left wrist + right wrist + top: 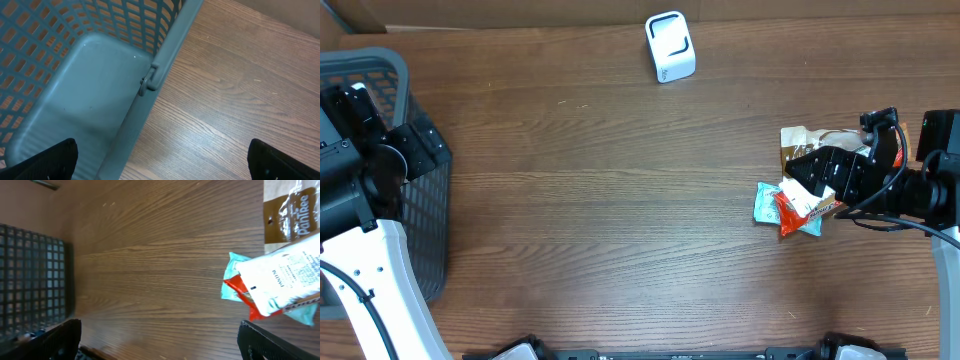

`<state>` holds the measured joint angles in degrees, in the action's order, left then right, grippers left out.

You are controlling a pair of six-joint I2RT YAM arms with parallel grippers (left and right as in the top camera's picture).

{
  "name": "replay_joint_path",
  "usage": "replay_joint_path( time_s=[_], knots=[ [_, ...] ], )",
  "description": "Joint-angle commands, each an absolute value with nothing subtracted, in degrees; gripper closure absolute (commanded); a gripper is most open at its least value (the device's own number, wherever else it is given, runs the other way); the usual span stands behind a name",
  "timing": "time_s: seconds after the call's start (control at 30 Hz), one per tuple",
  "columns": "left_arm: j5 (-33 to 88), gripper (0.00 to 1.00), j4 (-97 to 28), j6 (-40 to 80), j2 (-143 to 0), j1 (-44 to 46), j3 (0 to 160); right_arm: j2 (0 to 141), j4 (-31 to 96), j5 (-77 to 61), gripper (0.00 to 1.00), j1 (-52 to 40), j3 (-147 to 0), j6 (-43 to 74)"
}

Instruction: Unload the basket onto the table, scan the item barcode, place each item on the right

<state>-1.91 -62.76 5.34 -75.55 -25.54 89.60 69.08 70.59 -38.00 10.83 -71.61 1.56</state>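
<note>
left gripper (162, 162): 2 black fingertips (50, 160) are seen at the lower corners of the wrist view, set wide apart, with nothing clamped. it is hung over the rim of a grey-blue plastic mesh basket (170, 45), partly above the brown wood-grain table (240, 100).

right gripper (160, 342): its fingers (50, 340) are likewise spread wide and nothing is held between them. it is poised at the right side of the table, just beside 4 packets. a white plastic packet with black print (285, 280) is laid on top, over a red foil packet (237, 292) and a teal foil packet (231, 275). a brown packet marked "pantree" (290, 210) is laid just behind them. whether a barcode faces up cannot be told. in the overhead view part of the heap is covered by the gripper body.

farther off, at the back edge of the table, a white box-shaped barcode scanner (670, 47) is stood, well apart from the packets and both arms.
</note>
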Motion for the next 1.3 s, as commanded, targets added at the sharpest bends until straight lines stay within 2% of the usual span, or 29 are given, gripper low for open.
replay_joint_path(
  time_s=[0.0, 0.73, 0.83, 1.07, 1.27],
  knots=[
    [-1.5, 0.0, -62.8, 3.8, -75.7, -25.7, 89.9, 68.3, 70.3, -40.0, 0.0, 10.6, -72.9, 3.7],
    [-1.5, 0.01, -62.8, 3.8, -75.7, -25.7, 89.9, 68.0, 70.3, -39.9, 0.0, 10.5, -72.8, 3.6],
    [-1.5, 0.0, -62.8, 3.8, -75.7, -25.7, 89.9, 65.7, 69.4, -36.6, 0.0, 9.7, -72.8, 3.6],
    [-1.5, 0.0, -62.8, 3.8, -75.7, -25.7, 89.9, 57.3, 59.3, -25.5, 0.0, 5.7, -70.3, 3.6],
    [-1.5, 0.01, -62.8, 3.8, -75.7, -25.7, 89.9, 46.3, 43.7, -21.6, 0.0, 2.5, -59.3, 3.6]
  ],
)
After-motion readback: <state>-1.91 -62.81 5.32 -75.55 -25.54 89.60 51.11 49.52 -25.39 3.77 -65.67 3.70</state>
